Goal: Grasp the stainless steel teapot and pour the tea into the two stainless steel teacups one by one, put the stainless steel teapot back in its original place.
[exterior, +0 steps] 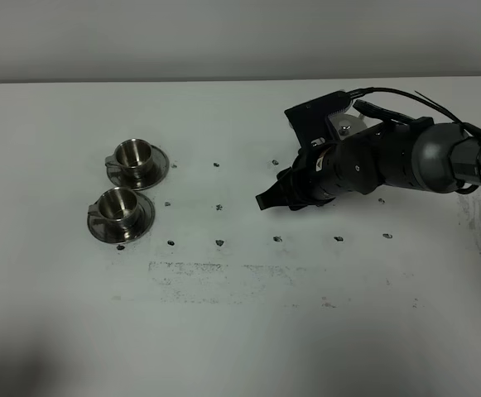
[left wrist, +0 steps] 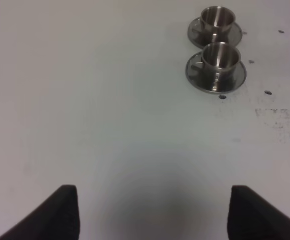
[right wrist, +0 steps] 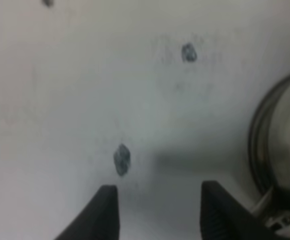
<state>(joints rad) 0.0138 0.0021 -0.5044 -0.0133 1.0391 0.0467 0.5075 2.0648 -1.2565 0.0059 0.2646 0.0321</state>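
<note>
The right gripper (right wrist: 159, 195) hangs low, jaws spread and empty. The stainless steel teapot (right wrist: 279, 145) sits at the frame's right edge, outside them. A sideways swing could knock it over. The left gripper (left wrist: 153, 195) is also spread. The two teacups (exterior: 117, 207) sit mid-left in the high view.

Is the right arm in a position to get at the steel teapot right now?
Probably yes. The right gripper is open, and the stainless steel teapot sits close beside it, off to one side, with only bare table between them.
</note>
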